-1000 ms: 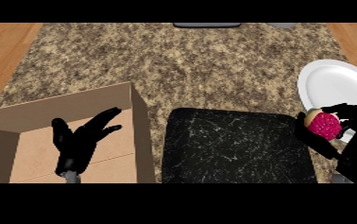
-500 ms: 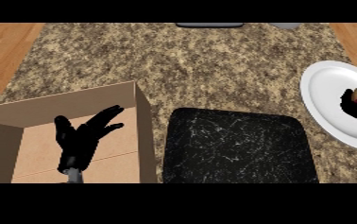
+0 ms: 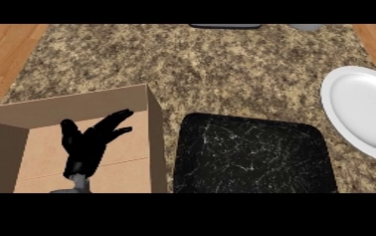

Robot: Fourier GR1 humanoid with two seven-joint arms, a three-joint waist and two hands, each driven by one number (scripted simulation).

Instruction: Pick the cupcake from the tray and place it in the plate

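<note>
The left robot hand [image 3: 86, 145] rests open, fingers spread, over the brown cardboard box [image 3: 73, 105] at the lower left of the speckled granite surface [image 3: 220, 70]. The black marbled rectangular tray [image 3: 253, 155] lies just beside the box, and the round white plate [image 3: 352, 105] sits at the right edge. Where the cupcake is cannot be told.

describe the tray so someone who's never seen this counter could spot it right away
On the speckled granite counter, look along the near edge, between the open cardboard box at the left and the white plate cut off by the right edge. The tray is the flat rectangle with rounded corners lying there. It alone is black, streaked with thin white veins.
</note>
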